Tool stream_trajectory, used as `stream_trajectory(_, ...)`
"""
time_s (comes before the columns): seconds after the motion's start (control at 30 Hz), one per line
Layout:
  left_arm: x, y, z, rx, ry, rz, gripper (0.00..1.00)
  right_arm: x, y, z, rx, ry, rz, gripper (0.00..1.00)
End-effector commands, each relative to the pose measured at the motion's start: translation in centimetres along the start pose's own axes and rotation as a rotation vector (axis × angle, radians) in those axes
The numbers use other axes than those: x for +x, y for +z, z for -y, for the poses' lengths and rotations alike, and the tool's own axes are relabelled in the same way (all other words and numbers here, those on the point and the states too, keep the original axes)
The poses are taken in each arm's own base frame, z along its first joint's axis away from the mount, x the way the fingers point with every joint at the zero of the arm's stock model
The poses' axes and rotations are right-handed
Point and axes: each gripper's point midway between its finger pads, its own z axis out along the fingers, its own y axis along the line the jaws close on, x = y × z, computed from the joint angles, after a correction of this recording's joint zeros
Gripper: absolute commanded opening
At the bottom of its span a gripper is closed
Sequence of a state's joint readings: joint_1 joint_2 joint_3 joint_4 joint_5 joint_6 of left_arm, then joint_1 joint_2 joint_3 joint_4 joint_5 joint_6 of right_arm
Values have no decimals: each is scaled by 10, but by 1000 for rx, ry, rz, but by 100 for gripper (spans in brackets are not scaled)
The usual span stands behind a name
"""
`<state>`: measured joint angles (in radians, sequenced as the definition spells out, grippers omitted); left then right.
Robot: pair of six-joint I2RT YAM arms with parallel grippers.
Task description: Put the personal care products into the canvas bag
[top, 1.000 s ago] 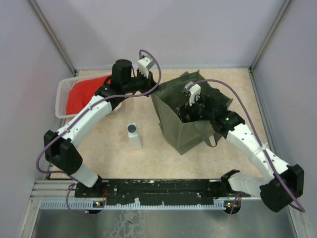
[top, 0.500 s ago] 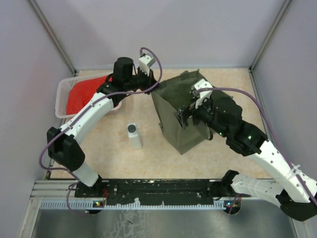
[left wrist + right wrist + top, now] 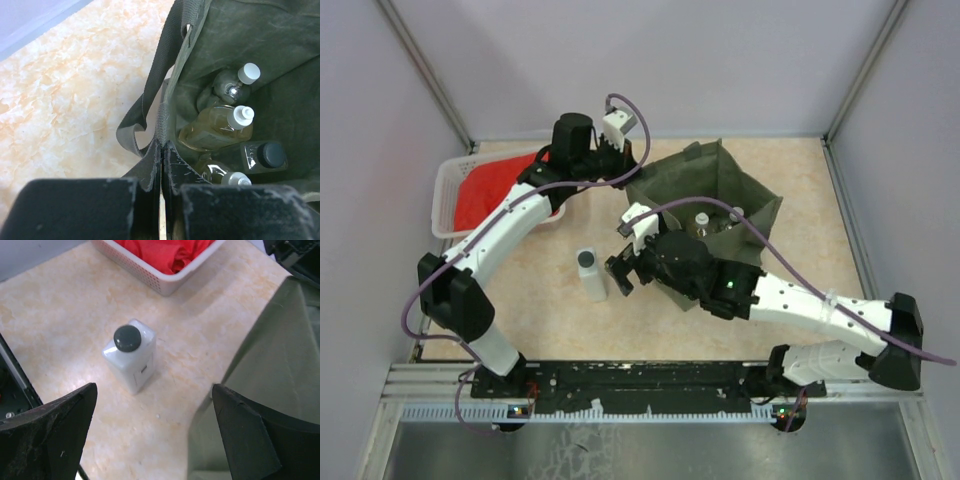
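The canvas bag [image 3: 280, 40] holds 4 bottles [image 3: 215, 127]; left gripper [image 3: 161, 150] pinches its rim; right gripper [image 3: 154, 390] spread.

White btl [image 3: 590, 276] upright beside bag [image 3: 672, 186].

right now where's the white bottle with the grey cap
Top view: the white bottle stands on the table left of the canvas bag, by the right arm's fingers.
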<state>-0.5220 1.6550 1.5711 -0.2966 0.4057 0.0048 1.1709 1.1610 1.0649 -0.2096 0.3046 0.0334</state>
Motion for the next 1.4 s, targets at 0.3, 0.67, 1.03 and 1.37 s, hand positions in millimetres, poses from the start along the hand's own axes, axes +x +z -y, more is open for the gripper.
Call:
stream_trajectory(0.3, -18, -8, -1, -7, 46, 52, 0, 8, 66, -45, -40, 67, 119, 98)
stream_trajectory(0.67, -18, -9, 3, 10, 42, 61, 0, 21, 83, -59, 28, -41, 15, 99)
stream_trajectory(1.03, -14, -21, 4, -4, 63, 59, 0, 42, 116, -72, 36, 36, -15, 99)
stream_trajectory(1.37, -7, -28, 5, -4, 74, 57, 0, 62, 151, -52, 97, 62, 5, 89)
